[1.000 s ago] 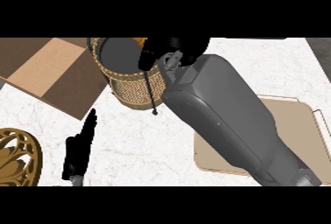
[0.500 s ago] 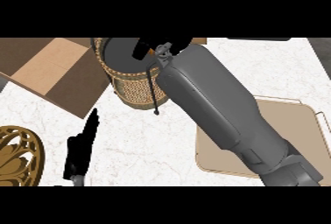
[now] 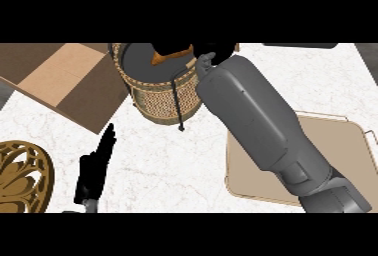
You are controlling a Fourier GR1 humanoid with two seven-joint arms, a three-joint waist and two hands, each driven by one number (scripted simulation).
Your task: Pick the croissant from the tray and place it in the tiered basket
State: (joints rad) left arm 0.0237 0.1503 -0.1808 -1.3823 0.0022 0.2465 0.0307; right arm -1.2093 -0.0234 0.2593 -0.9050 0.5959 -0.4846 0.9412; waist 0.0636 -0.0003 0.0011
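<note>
The orange-brown croissant point(image 3: 171, 56) shows over the dark top tier of the wicker tiered basket point(image 3: 159, 100) at the upper middle. My right hand point(image 3: 207, 54) reaches over the basket's right rim, its dark fingers curled at the croissant; the view's top edge cuts off part of the hand. The grey right forearm runs diagonally down to the lower right, crossing the beige tray point(image 3: 347, 150), which shows nothing on its visible part. My left hand point(image 3: 94, 167) rests open on the counter at the lower left, fingers straight.
An open brown cardboard box point(image 3: 63, 80) lies at the upper left beside the basket. An ornate golden-brown plate point(image 3: 18, 177) sits at the left edge. A thin black metal rod runs down the basket's front.
The right arm has stretched further up over the basket, and the croissant now shows above the top tier. The left hand has stayed put.
</note>
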